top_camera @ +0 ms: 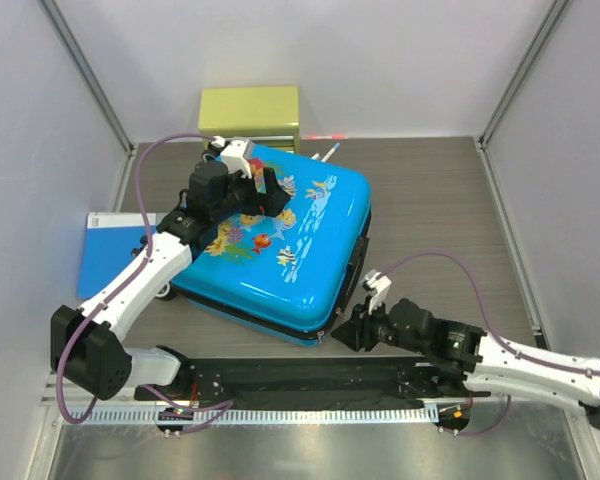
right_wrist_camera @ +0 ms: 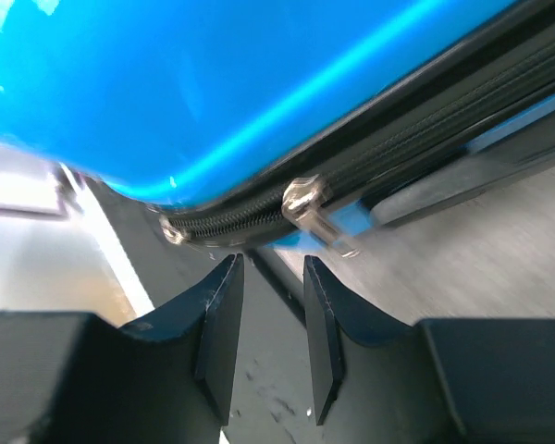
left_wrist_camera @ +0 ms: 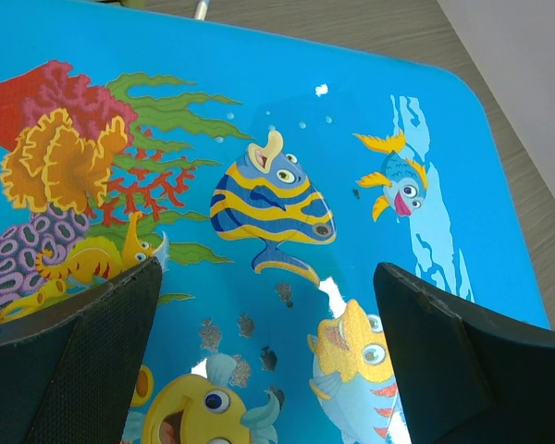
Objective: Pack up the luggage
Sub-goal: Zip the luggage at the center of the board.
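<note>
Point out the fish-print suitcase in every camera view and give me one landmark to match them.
Top external: suitcase lies flat at frame centre.
Left wrist: its printed lid fills the frame.
Right wrist: its zipper edge crosses the upper frame.
Shared landmark: the glossy blue shell.

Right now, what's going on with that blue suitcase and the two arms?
The bright-blue hard-shell suitcase with the fish-and-coral print lies flat on the grey wood-look table, lid up. The left gripper is over the printed lid, jaws wide, holding nothing. The right gripper is low at the near edge, jaws slightly apart and empty, pointed at the silver metal zipper pull just ahead of its fingertips. The pull is not yet grasped.
</note>
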Action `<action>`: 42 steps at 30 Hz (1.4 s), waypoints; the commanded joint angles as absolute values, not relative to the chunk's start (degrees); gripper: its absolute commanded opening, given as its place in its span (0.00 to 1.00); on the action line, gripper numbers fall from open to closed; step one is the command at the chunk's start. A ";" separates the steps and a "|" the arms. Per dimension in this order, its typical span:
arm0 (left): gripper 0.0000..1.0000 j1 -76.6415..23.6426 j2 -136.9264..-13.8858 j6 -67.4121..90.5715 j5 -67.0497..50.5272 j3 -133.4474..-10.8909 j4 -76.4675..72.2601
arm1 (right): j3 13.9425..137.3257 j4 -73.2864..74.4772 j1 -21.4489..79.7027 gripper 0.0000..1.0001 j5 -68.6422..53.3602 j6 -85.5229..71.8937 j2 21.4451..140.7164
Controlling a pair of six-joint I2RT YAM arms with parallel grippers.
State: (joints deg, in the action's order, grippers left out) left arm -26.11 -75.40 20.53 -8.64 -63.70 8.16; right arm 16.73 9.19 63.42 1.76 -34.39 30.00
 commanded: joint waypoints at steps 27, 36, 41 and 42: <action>0.98 -25.84 -78.22 21.18 -7.38 -62.40 20.04 | 26.72 -6.15 97.91 0.43 62.31 -37.53 55.10; 0.98 -25.84 -78.22 21.27 -7.30 -62.32 20.04 | 29.62 -1.68 99.14 0.35 69.34 -45.96 60.99; 0.98 -25.84 -78.22 21.27 -7.56 -62.31 20.04 | 28.74 -0.35 99.14 0.10 71.01 -47.11 59.33; 0.98 -25.84 -78.22 21.27 -7.56 -62.40 20.04 | 28.65 -0.35 99.23 0.09 71.28 -47.72 58.98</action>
State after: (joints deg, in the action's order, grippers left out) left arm -26.06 -75.92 20.43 -7.51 -64.27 8.34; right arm 26.79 4.23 100.55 61.23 -42.74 60.36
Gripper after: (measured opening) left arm 0.978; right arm 0.147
